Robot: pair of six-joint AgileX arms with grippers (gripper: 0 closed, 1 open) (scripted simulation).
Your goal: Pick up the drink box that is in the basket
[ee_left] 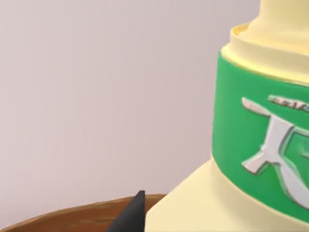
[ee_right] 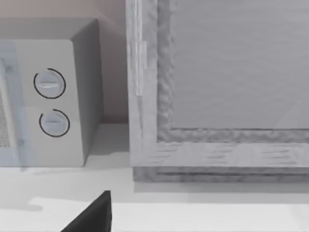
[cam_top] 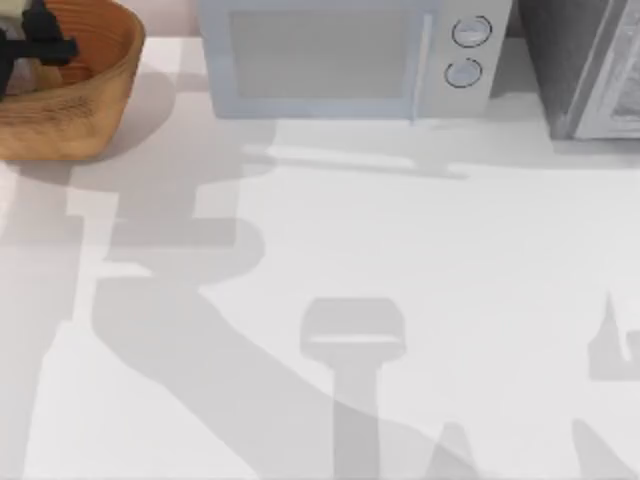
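Observation:
The orange-brown basket (cam_top: 95,95) stands at the table's far left corner, and its brown rim (ee_left: 58,217) runs low in the left wrist view. My left gripper (cam_top: 35,45) reaches down inside it. The drink box (ee_left: 241,159) rises right in front of the left wrist camera, pale yellow with a green band and white characters. One black fingertip (ee_left: 133,212) lies against the box's lower edge, so the gripper looks shut on it. My right gripper (ee_right: 99,215) is parked facing the appliances at the back right.
A white microwave (cam_top: 340,55) with two round knobs stands at the back middle. A grey cabinet-like unit (cam_top: 590,65) stands at the back right, close in the right wrist view (ee_right: 217,96). The arms cast shadows across the white tabletop (cam_top: 400,250).

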